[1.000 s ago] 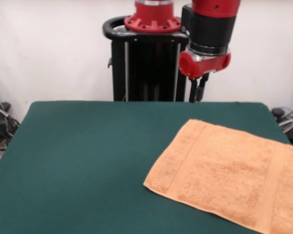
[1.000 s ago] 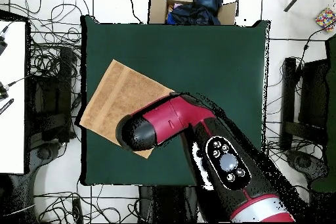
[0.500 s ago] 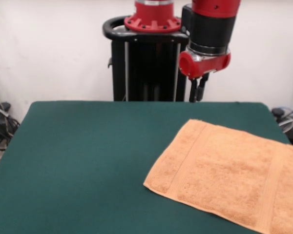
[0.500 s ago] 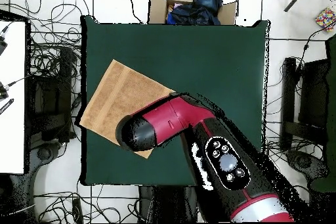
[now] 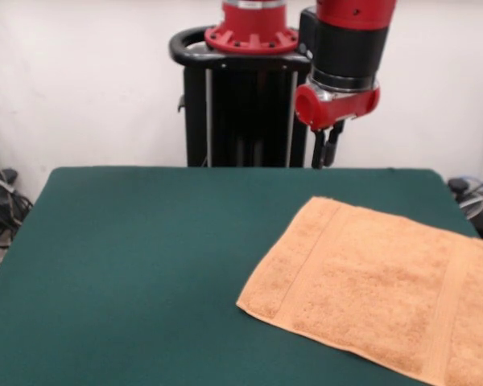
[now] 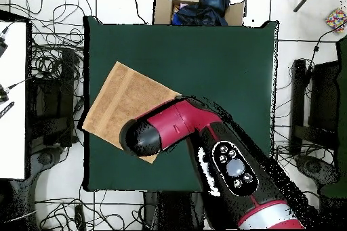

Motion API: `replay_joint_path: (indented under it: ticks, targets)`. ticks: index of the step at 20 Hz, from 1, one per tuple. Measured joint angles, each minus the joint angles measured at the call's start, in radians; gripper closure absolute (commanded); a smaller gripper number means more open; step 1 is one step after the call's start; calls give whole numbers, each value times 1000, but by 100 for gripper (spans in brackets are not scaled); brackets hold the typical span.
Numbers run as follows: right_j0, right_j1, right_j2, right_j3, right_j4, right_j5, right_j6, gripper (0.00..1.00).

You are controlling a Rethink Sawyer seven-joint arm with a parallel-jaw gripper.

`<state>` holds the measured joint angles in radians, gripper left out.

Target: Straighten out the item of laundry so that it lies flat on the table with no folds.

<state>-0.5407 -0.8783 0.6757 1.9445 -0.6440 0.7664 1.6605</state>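
The light orange towel (image 5: 378,289) lies spread flat on the dark green table (image 5: 145,265), at the right in the front view, turned at an angle, with band stripes near both short ends. Its right end reaches the table's edge. In the overhead view the towel (image 6: 122,103) lies at the table's (image 6: 217,72) left side, partly hidden under the red and black arm. My gripper (image 5: 323,161) hangs well above the towel, near its far corner, fingers close together and empty.
The black pedestal (image 5: 241,112) stands behind the table's far edge. A cardboard box of dark clothes (image 6: 200,5) sits beyond the table's top edge in the overhead view. Cables (image 6: 51,59) lie on the floor at the left.
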Motion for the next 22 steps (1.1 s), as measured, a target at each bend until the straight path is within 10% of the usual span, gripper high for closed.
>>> replay_joint_path:
  ticks: [22]
  targets:
    - [20,7,-4,21,-1,-37,0,100]
